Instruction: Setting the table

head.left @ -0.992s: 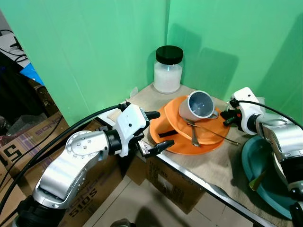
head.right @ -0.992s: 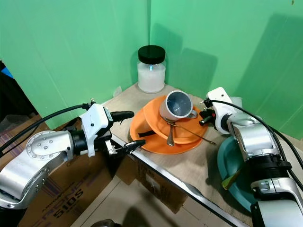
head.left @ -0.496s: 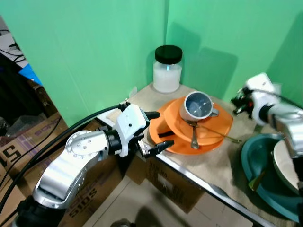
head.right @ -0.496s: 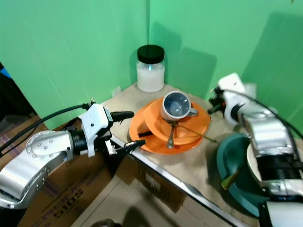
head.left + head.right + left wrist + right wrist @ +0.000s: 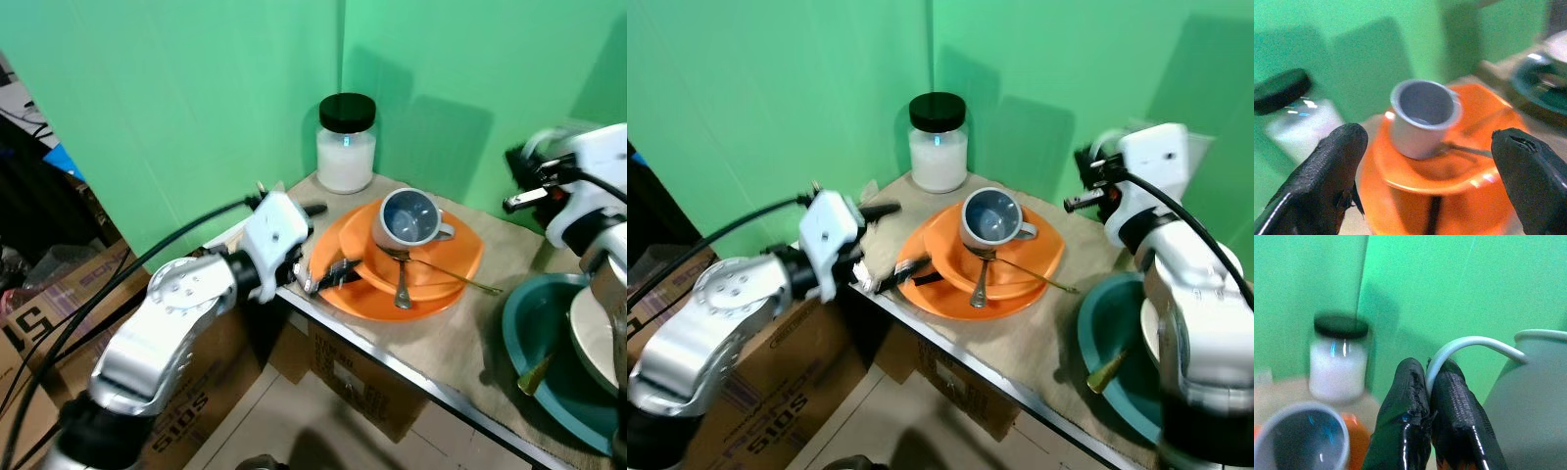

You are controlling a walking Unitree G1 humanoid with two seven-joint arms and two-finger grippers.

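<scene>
Lifting since before, right gripper (image 5: 1431,396) pinching grey cup handle (image 5: 1469,343) higher.

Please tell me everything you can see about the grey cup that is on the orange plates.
The grey cup looks like glazed ceramic, pale grey outside and bluish grey inside, with a small handle on one side. It seems empty. It is tilted, its mouth facing up towards the camera, and rests on the upper of two stacked orange plates. A metal spoon lies just in front of it. Neither gripper touches it.

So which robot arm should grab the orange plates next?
The left. Its open gripper already hovers near the orange plates. The right gripper is raised, busy pinching a grey cup's handle.
</scene>
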